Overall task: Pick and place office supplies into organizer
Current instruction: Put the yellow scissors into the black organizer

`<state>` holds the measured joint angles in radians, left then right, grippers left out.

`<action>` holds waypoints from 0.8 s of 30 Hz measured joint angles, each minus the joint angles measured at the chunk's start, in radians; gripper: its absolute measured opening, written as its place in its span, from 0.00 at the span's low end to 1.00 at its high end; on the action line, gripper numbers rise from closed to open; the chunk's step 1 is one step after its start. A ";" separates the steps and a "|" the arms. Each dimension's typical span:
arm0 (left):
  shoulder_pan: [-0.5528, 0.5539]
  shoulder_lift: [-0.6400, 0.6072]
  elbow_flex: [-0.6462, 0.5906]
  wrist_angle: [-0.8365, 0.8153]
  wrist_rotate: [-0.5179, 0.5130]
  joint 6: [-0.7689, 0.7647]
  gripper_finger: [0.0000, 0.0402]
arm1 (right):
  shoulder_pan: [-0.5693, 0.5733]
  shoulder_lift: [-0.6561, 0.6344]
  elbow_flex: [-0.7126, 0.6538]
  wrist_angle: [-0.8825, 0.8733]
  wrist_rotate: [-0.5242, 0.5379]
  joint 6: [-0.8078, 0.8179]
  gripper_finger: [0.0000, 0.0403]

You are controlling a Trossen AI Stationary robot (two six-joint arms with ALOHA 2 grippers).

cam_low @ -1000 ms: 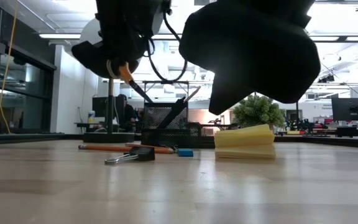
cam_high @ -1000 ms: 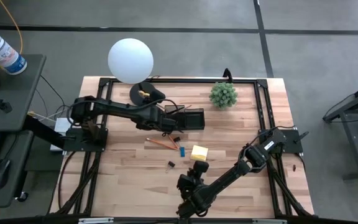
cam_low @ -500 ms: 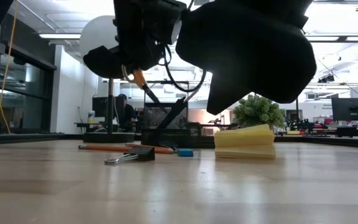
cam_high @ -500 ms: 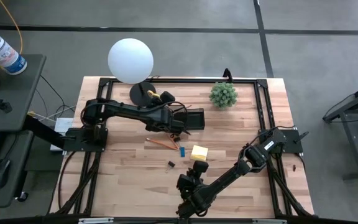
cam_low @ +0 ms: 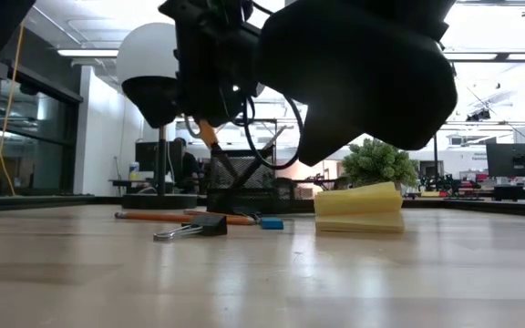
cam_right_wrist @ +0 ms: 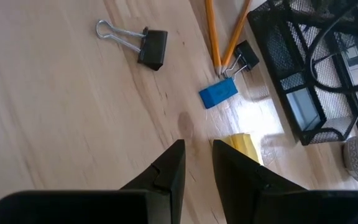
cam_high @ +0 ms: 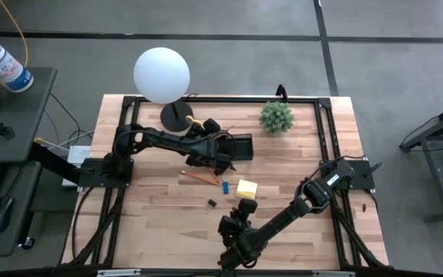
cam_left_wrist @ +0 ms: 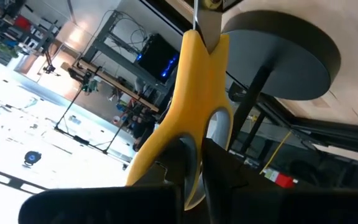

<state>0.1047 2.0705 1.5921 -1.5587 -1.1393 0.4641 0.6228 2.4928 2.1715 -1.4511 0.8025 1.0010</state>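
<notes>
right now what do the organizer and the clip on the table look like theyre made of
Organizer: looks like black metal mesh, matte, since light shows through its fine grid walls. Binder clip: black body, probably painted sheet metal, with shiny bare wire handles that glint silver.

The left arm reaches from the table's left edge toward the middle of its far half, its left gripper (cam_high: pixel 220 156) clamped on the yellow scissors (cam_left_wrist: pixel 188 99). The right arm folds toward the near edge, the right gripper (cam_right_wrist: pixel 196 163) slightly parted, empty, above the wood.
</notes>
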 joint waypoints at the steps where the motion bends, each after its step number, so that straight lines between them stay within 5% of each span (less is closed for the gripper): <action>1: 0.000 0.002 0.000 0.006 0.000 0.000 0.04 | 0.000 0.000 0.000 0.001 0.005 -0.001 0.19; 17: 0.000 0.003 -0.001 0.065 0.013 0.030 0.04 | 0.000 0.000 0.000 0.020 0.012 -0.016 0.19; 24: -0.002 0.004 -0.001 0.065 -0.030 0.026 0.20 | 0.000 0.000 0.000 0.020 0.011 -0.017 0.19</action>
<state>0.1026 2.0743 1.5909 -1.4937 -1.1695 0.4898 0.6228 2.4928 2.1715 -1.4311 0.8135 0.9844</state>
